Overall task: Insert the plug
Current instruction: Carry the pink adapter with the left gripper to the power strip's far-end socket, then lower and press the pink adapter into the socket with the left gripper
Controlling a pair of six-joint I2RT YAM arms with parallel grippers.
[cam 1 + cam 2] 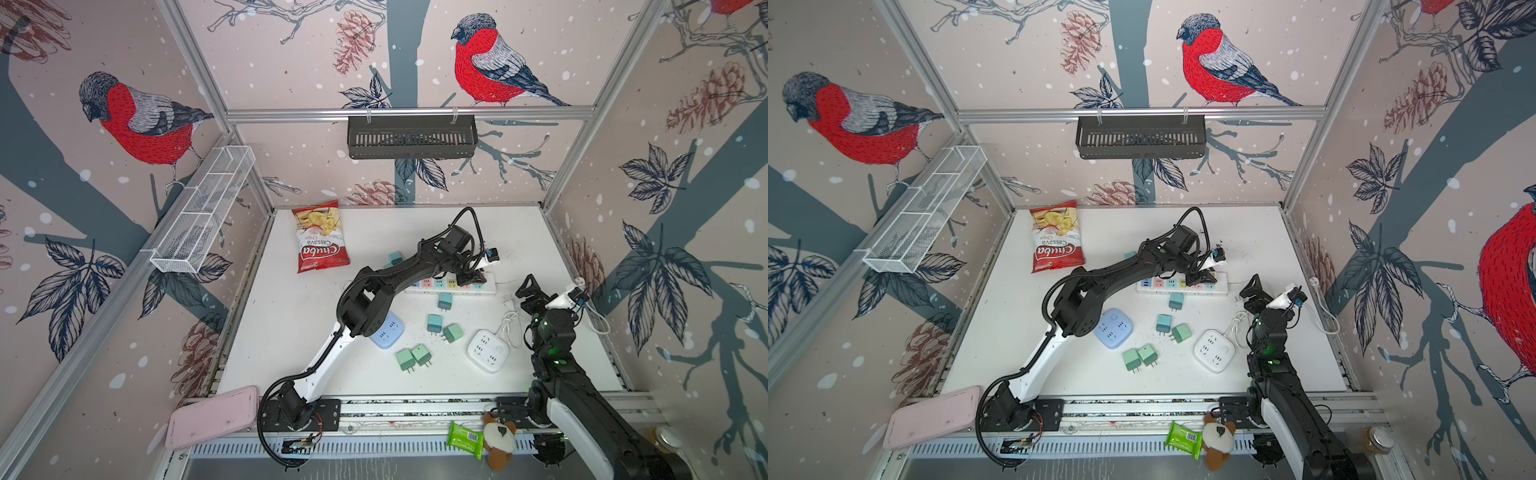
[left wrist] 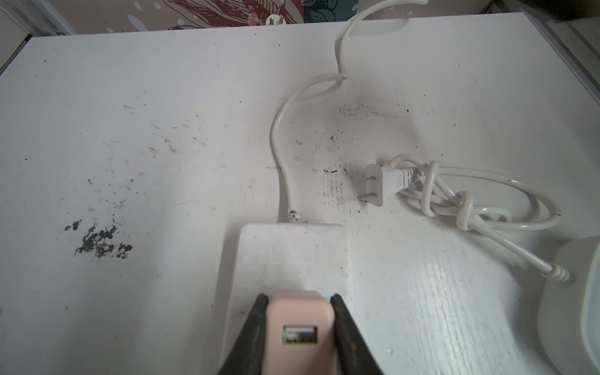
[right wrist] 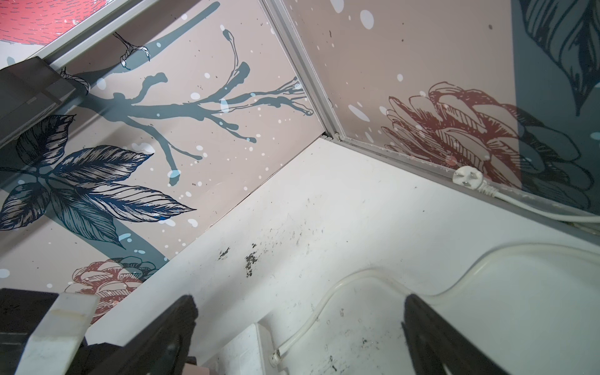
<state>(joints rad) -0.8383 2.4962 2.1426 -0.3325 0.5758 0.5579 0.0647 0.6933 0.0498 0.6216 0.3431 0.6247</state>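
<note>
Step in hand: seating the plug in the strip.

- Left side of the table (image 1: 291, 332): chips bag (image 1: 319, 237), not involved. Loose plugs (image 1: 415, 357) lie mid-table, some close to the strip.
- Left gripper (image 2: 298, 297): clamped on the pink plug (image 2: 298, 331), one black finger on each side face. USB port faces the wrist camera.
- The plug stands upright on the white strip (image 2: 292, 256), at the end where the cord (image 2: 279, 156) leaves. In both top views the gripper sits directly over that end of the strip (image 1: 440, 285).
- Prongs are hidden under the plug body, so I cannot tell whether they are in the slots or only resting on the face.
- Right gripper (image 3: 300, 302): jaws wide apart, holding nothing. It hangs above the table just beyond the cord end of the strip, touching neither.

Judgement: late in the task, with the plug placed but not confirmed home.

Next move calls for a straight push down, keeping the plug square to the strip. The strip is unbraced, so it may slide or tip. The right gripper is near enough to pin it.
</note>
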